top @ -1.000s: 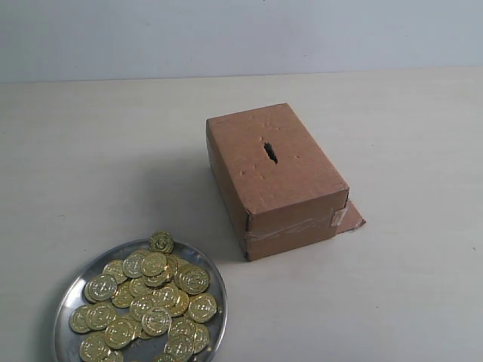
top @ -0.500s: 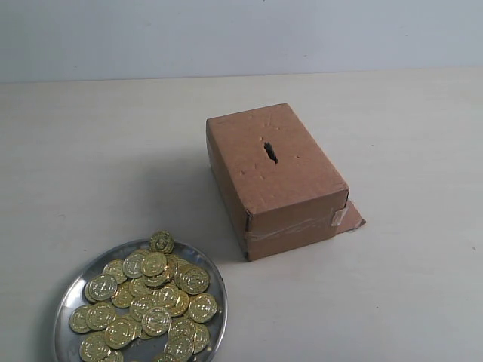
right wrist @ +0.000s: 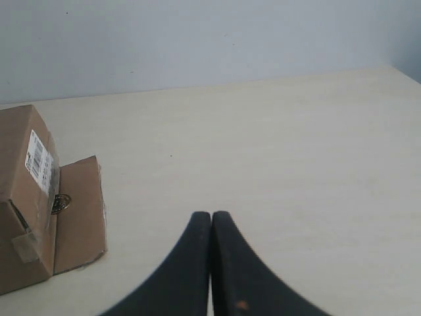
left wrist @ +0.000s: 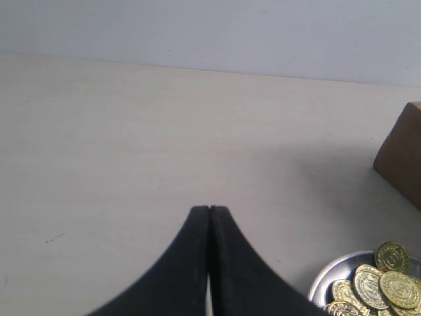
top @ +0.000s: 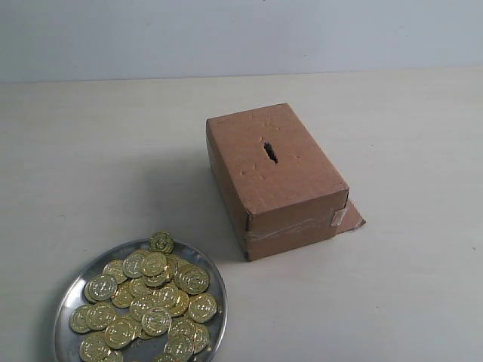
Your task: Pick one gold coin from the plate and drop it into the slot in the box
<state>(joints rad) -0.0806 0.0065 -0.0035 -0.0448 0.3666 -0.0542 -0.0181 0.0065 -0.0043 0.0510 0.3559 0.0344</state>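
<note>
Left tool and right tool are both pressed closed, empty. The plate lies close beside the left tool, box just beyond — open that tool first, then come down on the lone coin at the rim, likely easiest to pinch.

one plate. one box, with one slot in its top, one flap at its base and one white label on a side. coins: a single heap on the plate, some two to three dozen showing. an exact count cannot be made, since they overlap and the frame edge cuts the plate. one of them lies on the rim. two grippers: left gripper and right gripper. one table.
</note>
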